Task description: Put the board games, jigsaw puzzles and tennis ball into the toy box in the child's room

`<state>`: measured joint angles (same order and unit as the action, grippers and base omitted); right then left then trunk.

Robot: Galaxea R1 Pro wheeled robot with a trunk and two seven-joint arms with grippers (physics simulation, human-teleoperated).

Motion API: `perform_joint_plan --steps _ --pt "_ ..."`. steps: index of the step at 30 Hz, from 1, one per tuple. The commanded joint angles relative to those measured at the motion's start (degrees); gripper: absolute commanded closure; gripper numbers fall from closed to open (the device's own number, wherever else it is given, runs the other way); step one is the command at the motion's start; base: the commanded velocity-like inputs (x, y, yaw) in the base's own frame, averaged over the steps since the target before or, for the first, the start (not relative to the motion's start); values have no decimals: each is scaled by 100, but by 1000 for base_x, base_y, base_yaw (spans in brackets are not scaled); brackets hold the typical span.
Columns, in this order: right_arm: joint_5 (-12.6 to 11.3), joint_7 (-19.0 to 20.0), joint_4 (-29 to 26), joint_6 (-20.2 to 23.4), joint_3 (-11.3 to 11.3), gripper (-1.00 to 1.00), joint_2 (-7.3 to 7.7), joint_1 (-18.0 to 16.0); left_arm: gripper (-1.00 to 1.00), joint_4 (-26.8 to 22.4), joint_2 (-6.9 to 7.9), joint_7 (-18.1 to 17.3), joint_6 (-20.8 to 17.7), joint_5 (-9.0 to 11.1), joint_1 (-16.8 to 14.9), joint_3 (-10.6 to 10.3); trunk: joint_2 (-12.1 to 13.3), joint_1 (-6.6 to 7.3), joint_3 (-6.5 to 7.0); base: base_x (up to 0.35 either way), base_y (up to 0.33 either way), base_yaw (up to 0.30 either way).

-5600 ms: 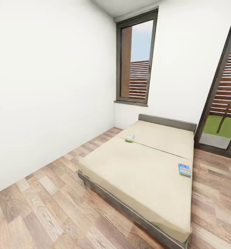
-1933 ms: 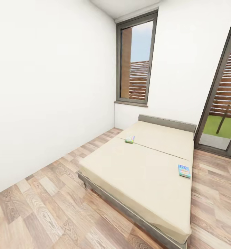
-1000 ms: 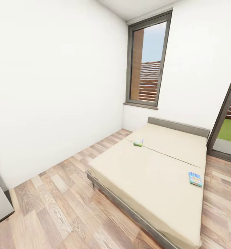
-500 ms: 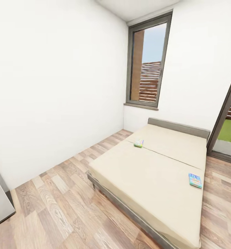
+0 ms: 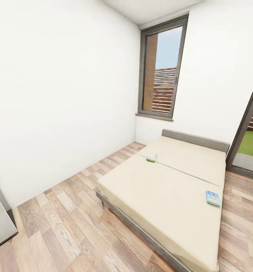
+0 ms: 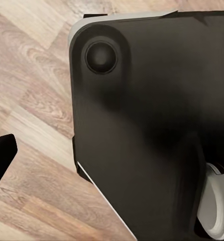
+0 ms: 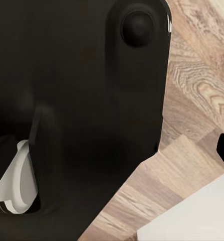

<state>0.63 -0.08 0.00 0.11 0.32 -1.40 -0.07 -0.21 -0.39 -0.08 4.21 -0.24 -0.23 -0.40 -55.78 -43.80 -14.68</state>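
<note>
The bed (image 5: 168, 189) stands on the wood-plank floor (image 5: 65, 230) and carries two board games, well apart — a green-edged one (image 5: 152, 157) and a light blue one (image 5: 213, 198).

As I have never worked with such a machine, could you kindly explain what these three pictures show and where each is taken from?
They are simulator renders from a wheeled robot with two arms. The large picture comes from its head camera: a white-walled room with a wood-plank floor, and a low beige bed. On the mattress lie two flat colourful game boxes: a green-edged one near the middle seam, a light blue one by the right edge. The two small pictures come from cameras near each gripper; they show the robot's dark base above the floor. Nothing is visibly held.
</note>
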Motion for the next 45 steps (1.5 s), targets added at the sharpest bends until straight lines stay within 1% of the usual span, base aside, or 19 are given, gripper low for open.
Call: perform_joint_plan --steps 1,5,8,11,22,35,42,45 --pt "7 -1 0 0 3 -100 0 0 -100 3 -2 -1 19 -2 -3 -4 38 22 13 0 0 0" --pt "-1 -5 0 -2 -2 -100 0 0 -100 3 0 -1 19 -2 -1 -2 198 110 85 0 0 0" --pt "-51 -8 0 -12 -27 -100 1 -1 -100 3 2 -1 33 -2 -3 7 319 176 139 0 0 0" --pt "-74 -9 0 -27 -46 -100 18 -1 -100 3 3 -1 106 -1 -2 16 439 242 193 0 0 0" --pt "-73 -10 0 -45 -42 -100 74 -1 -100 -8 16 -1 224 6 -4 63 880 483 390 0 0 0" --pt "-84 -10 0 -46 -56 -100 68 0 -100 -372 36 12 217 6 -32 69 1401 769 624 0 0 0" --pt "-93 -10 -14 -89 -69 -100 23 -2 -100 -634 51 21 154 6 -84 74 1682 923 749 0 0 0" --pt "-96 -8 -135 -176 -75 -100 4 -2 -100 -692 52 70 133 9 -125 79 1803 989 803 0 0 0"
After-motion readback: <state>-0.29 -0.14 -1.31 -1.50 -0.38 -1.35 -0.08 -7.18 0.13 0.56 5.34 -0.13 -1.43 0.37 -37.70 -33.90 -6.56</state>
